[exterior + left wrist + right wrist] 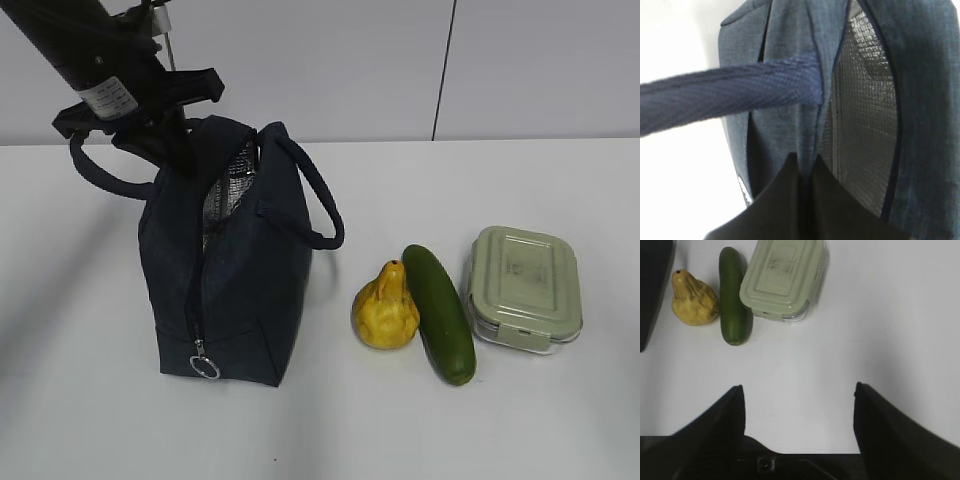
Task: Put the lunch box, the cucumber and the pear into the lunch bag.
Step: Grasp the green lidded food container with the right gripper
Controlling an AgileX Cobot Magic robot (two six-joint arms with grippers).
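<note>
The lunch bag (pixel 235 260) stands on the white table (pixel 560 420), soft navy fabric with silvery lining; the left gripper (pixel 807 172) pinches its rim shut, keeping the mouth apart. The lunch box (pixel 526 286), rigid with a sage lid, probably grips best across its short sides. The cucumber (pixel 440 312) looks smooth, maybe slippery. The lumpy pear (pixel 386 308) touches it. The right gripper (pixel 799 405) hangs wide, empty.

white table (pixel 560 420), lunch bag (pixel 250 300), pear (pixel 385 310), cucumber (pixel 440 312), lunch box (pixel 527 283)
</note>
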